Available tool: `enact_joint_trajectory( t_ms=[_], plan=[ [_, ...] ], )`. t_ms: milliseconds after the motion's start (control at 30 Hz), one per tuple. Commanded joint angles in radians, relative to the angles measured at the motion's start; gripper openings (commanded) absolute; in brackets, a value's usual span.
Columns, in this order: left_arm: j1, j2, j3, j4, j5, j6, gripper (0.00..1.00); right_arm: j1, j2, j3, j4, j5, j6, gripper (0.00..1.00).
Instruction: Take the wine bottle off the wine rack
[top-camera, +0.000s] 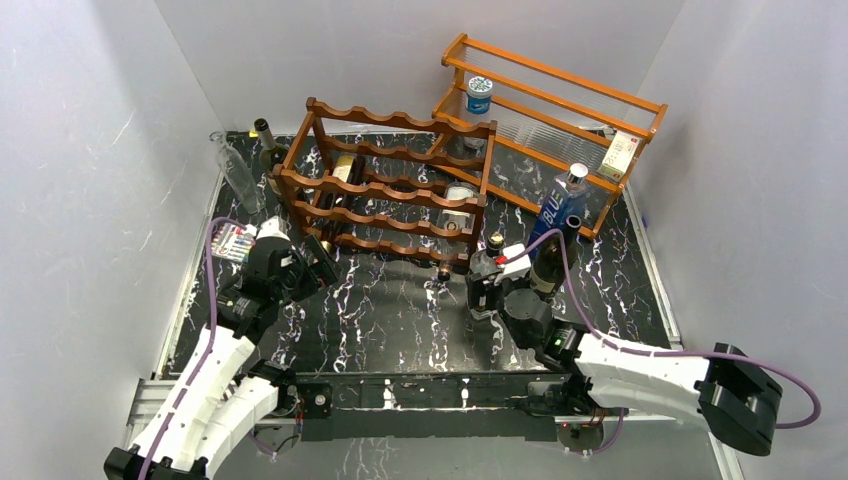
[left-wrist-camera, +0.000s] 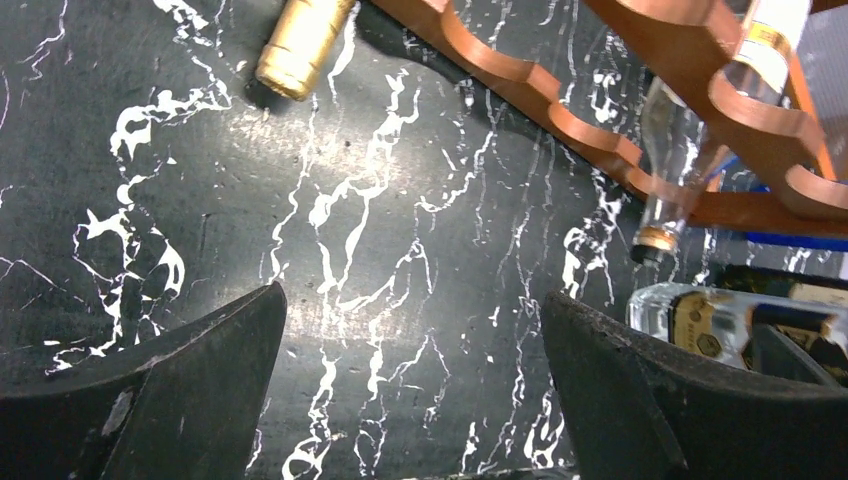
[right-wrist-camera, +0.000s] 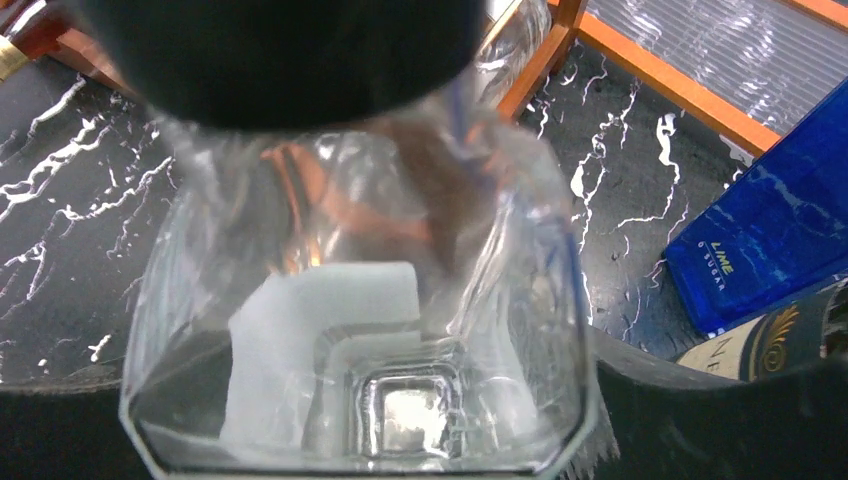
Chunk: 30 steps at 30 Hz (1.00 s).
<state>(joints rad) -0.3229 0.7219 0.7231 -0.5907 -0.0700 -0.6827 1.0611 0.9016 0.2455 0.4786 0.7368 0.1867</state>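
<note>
1. Top view: the wine rack (top-camera: 390, 185) sits mid-tabletop (top-camera: 400, 320), with the orange shelf (top-camera: 555, 115) behind it to the right. The right claw (top-camera: 487, 290) is at the rack's right front corner, opening around a clear glass bottle (top-camera: 493, 252) whose cap end points at the rack. The bottle looks out of the slots and just beside the corner post; I can't tell if it touches. Other bottles lie in the rack. The left claw (top-camera: 322, 262) is near the rack's left front corner. My read: placed there to stay out of the way, or ready to brace the rack.
2. Left wrist: the left claw is spread wide, with only tabletop between the fingers (left-wrist-camera: 150, 400). The scalloped rail (left-wrist-camera: 560, 110) crosses the upper right. A clear neck (left-wrist-camera: 668, 180) pokes out past it, and a gold-foil neck (left-wrist-camera: 300, 45) shows top left.
3. Right wrist: the bottle fills the frame, black cap nearest the lens and square base (right-wrist-camera: 280, 50) at the far end. Dark fingers (right-wrist-camera: 720, 420) are opening on both sides near the base, probably to let the bottle go. The blue bottle (right-wrist-camera: 770, 250) and a dark gold-labelled bottle (right-wrist-camera: 770, 355) sit close on the right, so there's little swing room that way. Extraction looks mostly done.
</note>
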Motion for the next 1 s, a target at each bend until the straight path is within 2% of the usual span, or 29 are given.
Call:
enact_joint_trajectory(
  t_ms=[0,100,267,500,700,967],
  plan=[
    [-0.002,-0.035,-0.076,0.151,-0.071,-0.055,0.98,-0.002,-0.084,0.077,-0.073,0.017,0.053,0.89],
    [-0.001,-0.033,-0.126,0.246,-0.064,-0.066,0.98,-0.001,-0.107,0.144,-0.201,-0.007,0.087,0.98],
    [0.010,0.012,-0.215,0.418,-0.028,-0.058,0.98,-0.002,-0.137,0.230,-0.373,-0.034,0.116,0.98],
    [0.098,0.088,-0.284,0.607,0.056,-0.026,0.98,-0.001,-0.159,0.375,-0.650,-0.053,0.202,0.98],
    [0.208,0.177,-0.320,0.711,0.103,0.042,0.94,-0.001,-0.199,0.487,-0.798,-0.120,0.187,0.98],
    [0.306,0.295,-0.423,1.002,0.208,0.154,0.95,-0.001,-0.205,0.676,-0.939,-0.269,0.106,0.98]
  ],
)
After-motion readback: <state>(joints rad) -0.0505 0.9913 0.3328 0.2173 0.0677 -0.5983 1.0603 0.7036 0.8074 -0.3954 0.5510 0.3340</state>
